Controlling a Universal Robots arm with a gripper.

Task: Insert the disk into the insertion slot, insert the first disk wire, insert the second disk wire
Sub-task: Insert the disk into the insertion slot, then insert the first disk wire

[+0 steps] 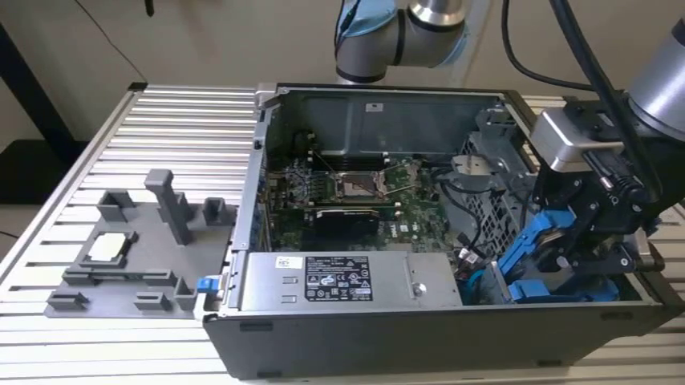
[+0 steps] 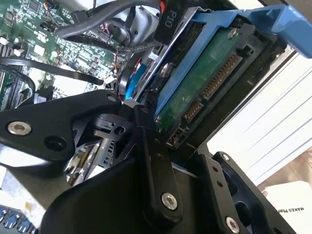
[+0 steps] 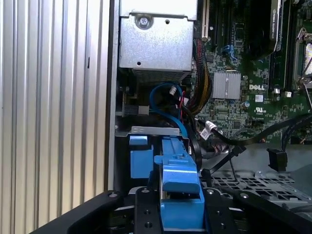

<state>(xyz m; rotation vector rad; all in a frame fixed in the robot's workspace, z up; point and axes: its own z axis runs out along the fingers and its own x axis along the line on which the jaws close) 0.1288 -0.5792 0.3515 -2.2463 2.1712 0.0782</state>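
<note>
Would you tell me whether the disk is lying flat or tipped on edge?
Tipped: the disk stands steeply on edge, clamped in the gripper.

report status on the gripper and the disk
Gripper shut on the disk. Disk tilted at the case corner, not yet seated flat. Blue cable and black cables loop close beside it.

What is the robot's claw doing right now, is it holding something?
The gripper is closed, holding the blue-framed disk.
</note>
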